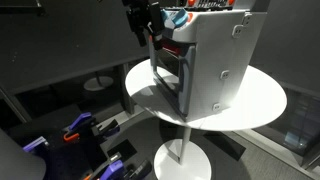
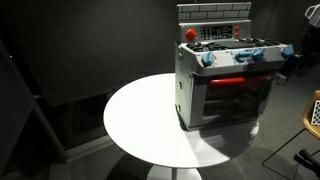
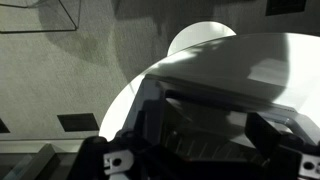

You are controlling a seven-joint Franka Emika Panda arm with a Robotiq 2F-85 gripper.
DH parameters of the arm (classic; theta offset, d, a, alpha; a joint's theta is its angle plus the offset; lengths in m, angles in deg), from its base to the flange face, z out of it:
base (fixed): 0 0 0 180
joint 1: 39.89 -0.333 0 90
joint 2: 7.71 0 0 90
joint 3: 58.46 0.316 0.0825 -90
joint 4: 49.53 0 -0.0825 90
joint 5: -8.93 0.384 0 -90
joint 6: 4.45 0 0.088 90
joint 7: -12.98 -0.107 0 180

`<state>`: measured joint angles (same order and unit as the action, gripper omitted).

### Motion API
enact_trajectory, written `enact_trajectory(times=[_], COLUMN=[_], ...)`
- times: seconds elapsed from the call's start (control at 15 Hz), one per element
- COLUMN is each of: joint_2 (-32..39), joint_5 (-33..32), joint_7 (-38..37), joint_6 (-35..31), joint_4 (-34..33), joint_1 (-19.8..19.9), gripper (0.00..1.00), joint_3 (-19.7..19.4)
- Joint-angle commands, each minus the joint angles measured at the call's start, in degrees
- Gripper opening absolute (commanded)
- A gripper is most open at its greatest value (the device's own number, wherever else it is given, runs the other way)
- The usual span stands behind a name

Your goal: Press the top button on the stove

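1. My gripper (image 3: 205,163) has its jaws wide apart, one finger (image 3: 115,160) low at each side of the wrist view.
2. Between them, just ahead, is the stove (image 3: 190,115), its dark-framed door towards me.
3. Beyond, the round white table (image 3: 250,60) carries it.

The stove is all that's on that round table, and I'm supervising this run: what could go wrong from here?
1. The gripper hangs by the front upper edge of the stove, close to the blue knobs; it may hit those instead of a button.
2. Nothing visibly fixes the stove to the round table, so a sideways push might slide or tip it.
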<state>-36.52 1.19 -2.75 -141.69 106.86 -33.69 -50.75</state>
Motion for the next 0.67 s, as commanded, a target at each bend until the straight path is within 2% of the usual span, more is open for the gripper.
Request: enact_trajectory(times=[0.0, 0.6], joint_2=[-0.02, -1.90], joint_5=[-0.36, 0.34], joint_7=[-0.23, 0.00], joint_6=[0.23, 1.35], joint_4=[-0.10, -2.75], joint_1=[-0.56, -2.04], gripper=[1.00, 1.00], joint_3=[-0.60, -0.31])
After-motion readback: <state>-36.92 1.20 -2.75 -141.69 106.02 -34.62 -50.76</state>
